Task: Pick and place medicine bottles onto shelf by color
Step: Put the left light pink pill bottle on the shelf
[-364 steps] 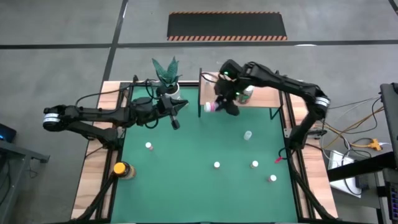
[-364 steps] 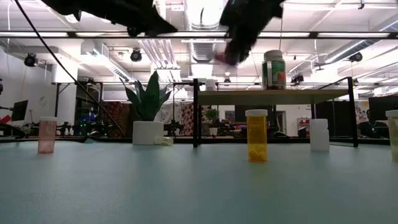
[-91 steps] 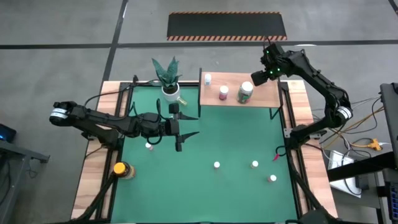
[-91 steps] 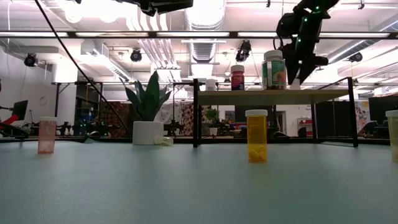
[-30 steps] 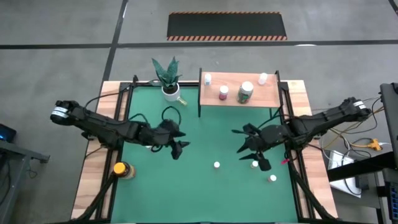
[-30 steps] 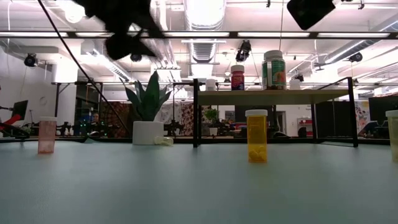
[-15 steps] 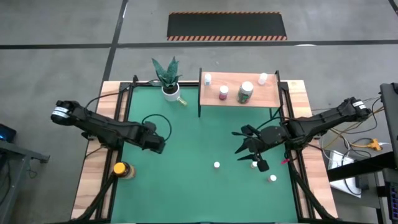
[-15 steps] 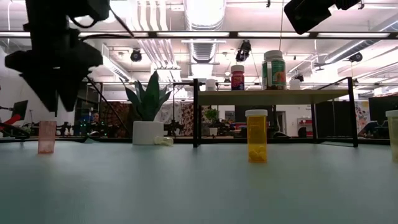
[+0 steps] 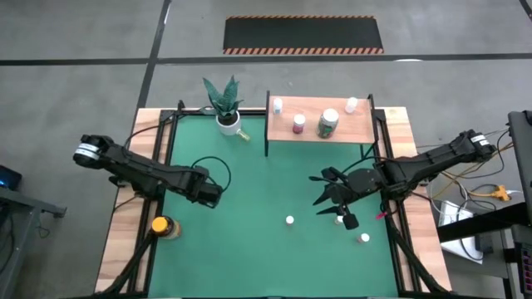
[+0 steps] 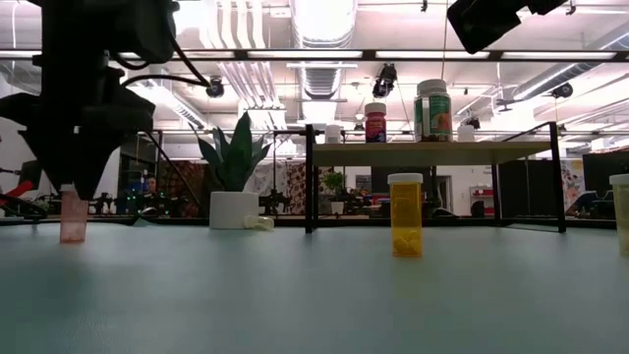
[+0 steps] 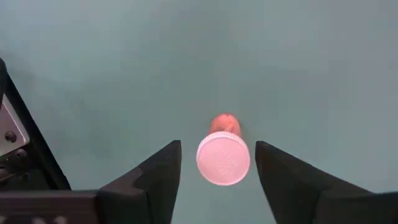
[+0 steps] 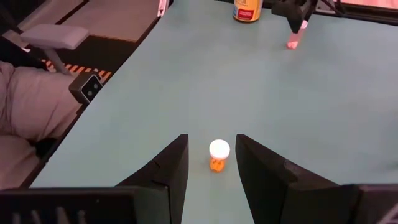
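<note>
A pink medicine bottle with a white cap stands upright on the green mat at the left. My left gripper points straight down over it, open, one finger on each side of the cap with a gap on both sides. The low view shows that gripper just above the pink bottle. My right gripper hangs open above the mat at the right, with an orange medicine bottle ahead of it. The wooden shelf at the far edge carries several bottles.
An amber bottle with a yellow cap stands near the left edge. A potted plant stands left of the shelf. More white-capped bottles stand on the mat's right side, near my right gripper. The mat's middle holds a small white-capped bottle.
My left gripper has tipped from nearly level to pointing straight down, drawn back toward the table's left edge and sunk over the pink bottle.
</note>
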Robot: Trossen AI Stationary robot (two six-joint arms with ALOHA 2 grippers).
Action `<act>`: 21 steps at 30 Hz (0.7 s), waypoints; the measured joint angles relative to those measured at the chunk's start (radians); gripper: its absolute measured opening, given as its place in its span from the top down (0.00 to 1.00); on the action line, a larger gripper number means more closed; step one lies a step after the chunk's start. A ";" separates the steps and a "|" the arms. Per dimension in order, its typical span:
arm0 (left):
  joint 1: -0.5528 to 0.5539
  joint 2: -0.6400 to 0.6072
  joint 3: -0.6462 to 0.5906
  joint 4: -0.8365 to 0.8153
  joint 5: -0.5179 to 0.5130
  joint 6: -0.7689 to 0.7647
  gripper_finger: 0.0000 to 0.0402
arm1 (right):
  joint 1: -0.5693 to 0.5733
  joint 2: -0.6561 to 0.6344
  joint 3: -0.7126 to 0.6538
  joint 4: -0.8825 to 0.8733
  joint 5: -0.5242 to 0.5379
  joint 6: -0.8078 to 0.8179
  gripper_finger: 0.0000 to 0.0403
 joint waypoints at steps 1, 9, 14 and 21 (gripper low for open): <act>0.000 0.000 0.001 0.001 0.004 0.005 0.58 | 0.000 0.003 0.000 -0.001 0.000 0.000 0.69; 0.000 -0.001 0.011 0.005 0.007 0.008 0.79 | 0.000 0.016 0.000 -0.001 0.000 0.000 0.69; 0.000 -0.001 0.039 0.023 0.006 0.038 0.77 | 0.000 0.018 -0.001 -0.002 0.000 0.000 0.69; 0.002 0.072 0.121 0.334 -0.067 0.285 0.75 | 0.000 0.020 -0.001 0.002 0.000 0.000 0.69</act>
